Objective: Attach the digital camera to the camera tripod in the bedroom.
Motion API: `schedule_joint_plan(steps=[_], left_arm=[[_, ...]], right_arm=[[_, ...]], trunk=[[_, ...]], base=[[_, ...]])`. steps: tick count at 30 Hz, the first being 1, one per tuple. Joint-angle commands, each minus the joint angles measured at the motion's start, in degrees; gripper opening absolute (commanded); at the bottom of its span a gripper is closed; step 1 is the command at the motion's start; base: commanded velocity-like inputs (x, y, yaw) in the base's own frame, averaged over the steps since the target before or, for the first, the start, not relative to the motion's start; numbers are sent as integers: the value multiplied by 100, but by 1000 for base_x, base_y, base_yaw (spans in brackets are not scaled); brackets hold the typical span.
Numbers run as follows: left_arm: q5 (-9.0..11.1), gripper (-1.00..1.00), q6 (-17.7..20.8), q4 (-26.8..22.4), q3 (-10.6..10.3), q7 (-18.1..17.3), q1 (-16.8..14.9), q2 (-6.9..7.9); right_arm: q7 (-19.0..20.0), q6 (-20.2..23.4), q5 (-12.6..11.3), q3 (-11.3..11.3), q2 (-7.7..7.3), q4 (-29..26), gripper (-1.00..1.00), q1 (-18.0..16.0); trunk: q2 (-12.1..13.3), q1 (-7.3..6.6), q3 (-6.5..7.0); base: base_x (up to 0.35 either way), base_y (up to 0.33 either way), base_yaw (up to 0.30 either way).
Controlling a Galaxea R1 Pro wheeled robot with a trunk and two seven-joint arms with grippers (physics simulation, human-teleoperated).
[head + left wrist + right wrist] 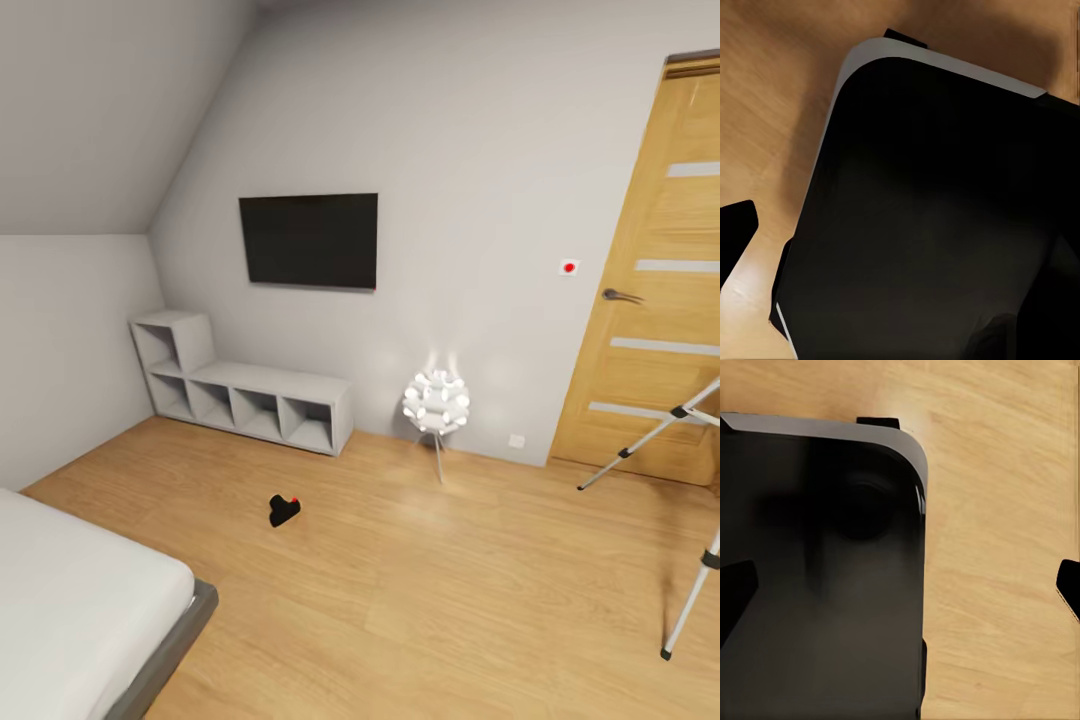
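The digital camera [284, 510] lies on the wood plank floor [420, 600] of the bedroom, in the open, red dot up. No end effector appears in the head view, so the camera's place relative to them cannot be told. The camera tripod [690, 500] stands off at the room's right edge, two silver legs with black joints showing, well apart from the camera. Between them a white lamp [436, 403] glows near the wall. Behind the camera sits a grey cube shelf [240, 390] under a black wall screen [309, 240]; an oak door [660, 290] is beside the tripod, a bed [70, 610] in the near corner. Each wrist view shows a dark robot body [930, 225] over floor, with dark fingertips [1069, 585] at the edges; whether either end effector is wide or narrow, I cannot tell.
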Motion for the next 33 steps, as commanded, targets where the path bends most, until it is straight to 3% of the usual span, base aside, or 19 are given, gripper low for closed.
schedule_joint_plan(steps=[1, 33], left_arm=[[18, 100, -12, -2, 0, 9, -1, -1], [35, 100, 9, -2, 1, 9, -1, -1]], right_arm=[[-15, -9, 12, 4, 0, -5, 100, 2], [-7, -29, 9, -9, -3, 4, 100, 0]], trunk=[[-2, 3, -5], [-2, 3, -5]], base=[[321, 0, 0], [322, 0, -20]])
